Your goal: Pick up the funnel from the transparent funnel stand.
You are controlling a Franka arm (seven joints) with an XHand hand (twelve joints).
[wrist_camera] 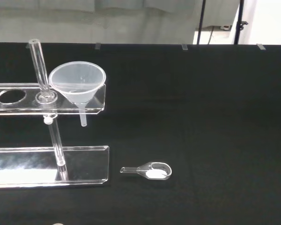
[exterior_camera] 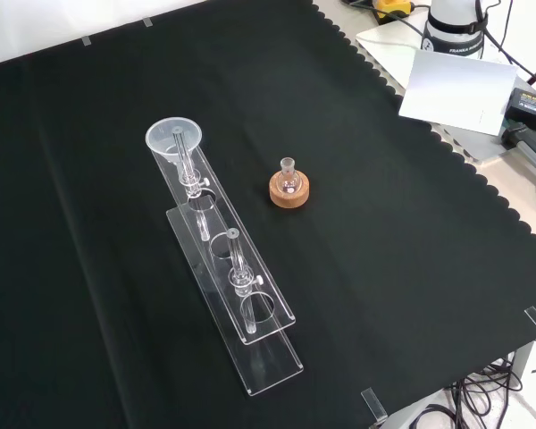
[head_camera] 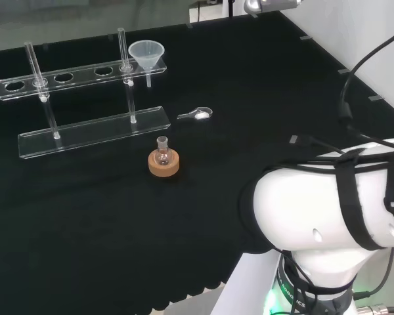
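Just one funnel (head_camera: 147,55), one stand (head_camera: 85,105), one flask (head_camera: 162,152), one scoop (head_camera: 197,114); hand's state indiscernible.

Place: a laboratory test bench.
Ware: clear plastic funnel (head_camera: 147,55), transparent funnel stand (head_camera: 85,105), small glass flask (head_camera: 162,152).
Surface: black-clothed table (exterior_camera: 384,232).

My arm (head_camera: 328,210) stood as a large white link at lower right of the head view, wrapped in black cable straps, elbow bent over its base, white base column (exterior_camera: 454,27) seen at the front view's top edge.
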